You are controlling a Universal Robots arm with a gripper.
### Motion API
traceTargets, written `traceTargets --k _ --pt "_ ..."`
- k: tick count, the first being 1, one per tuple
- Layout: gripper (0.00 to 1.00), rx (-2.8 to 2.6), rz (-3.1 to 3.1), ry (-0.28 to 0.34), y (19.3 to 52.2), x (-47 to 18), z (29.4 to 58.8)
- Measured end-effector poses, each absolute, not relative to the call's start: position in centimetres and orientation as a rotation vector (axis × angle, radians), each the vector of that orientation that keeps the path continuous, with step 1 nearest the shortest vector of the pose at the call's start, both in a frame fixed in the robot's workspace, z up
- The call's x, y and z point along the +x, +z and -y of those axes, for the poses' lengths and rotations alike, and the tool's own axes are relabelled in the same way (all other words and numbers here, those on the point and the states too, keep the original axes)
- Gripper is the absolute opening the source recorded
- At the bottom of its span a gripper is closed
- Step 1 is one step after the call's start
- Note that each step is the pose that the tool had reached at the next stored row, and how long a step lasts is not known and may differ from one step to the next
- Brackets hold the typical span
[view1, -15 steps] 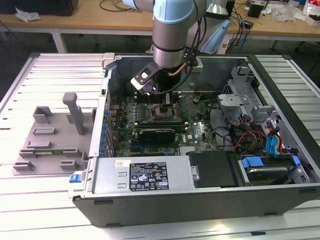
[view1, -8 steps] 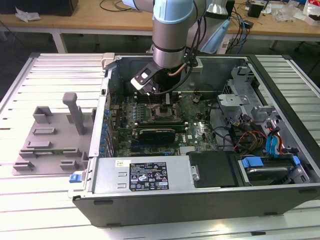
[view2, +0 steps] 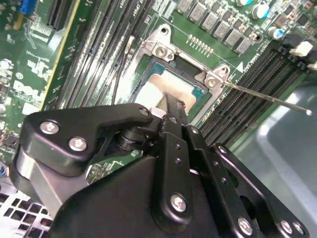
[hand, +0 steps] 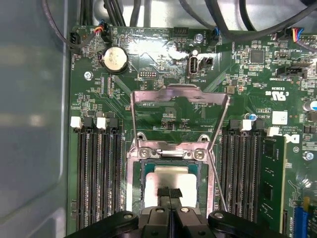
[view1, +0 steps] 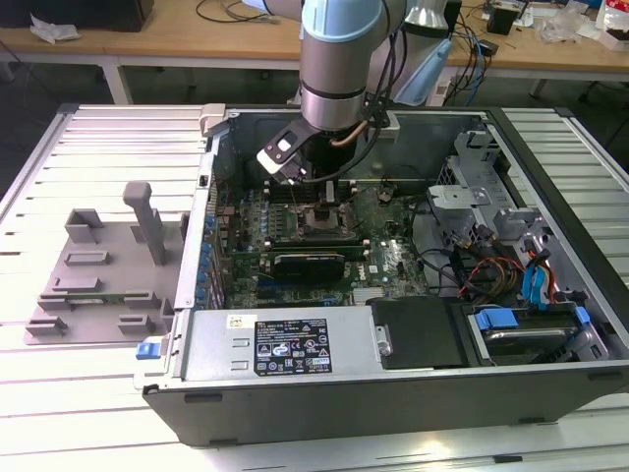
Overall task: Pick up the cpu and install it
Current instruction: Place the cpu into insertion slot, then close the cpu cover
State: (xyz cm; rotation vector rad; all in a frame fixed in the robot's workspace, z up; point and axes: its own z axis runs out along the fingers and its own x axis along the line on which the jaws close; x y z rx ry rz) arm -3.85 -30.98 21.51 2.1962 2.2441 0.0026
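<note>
The black end effector (hand: pixel 170 193), fingers pressed together, rests on the flat silver-grey square cpu (hand: pixel 171 176) in its metal-framed socket (hand: pixel 132 178). Pressure should be light and level.

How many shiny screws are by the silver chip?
2. In the first wrist view, one shiny round screw sits at one end of the grey metal bar beside the flat silver square cpu, one at the other. The black pincer may hide more.
</note>
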Motion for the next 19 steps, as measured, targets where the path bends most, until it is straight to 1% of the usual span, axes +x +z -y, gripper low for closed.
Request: traceTargets --k 6,19 --pt "0.11 2.196 -2.244 0.002 23.3 -3.9 31.0" --pt "0.11 2.196 -2.244 0.002 23.9 -3.7 31.0"
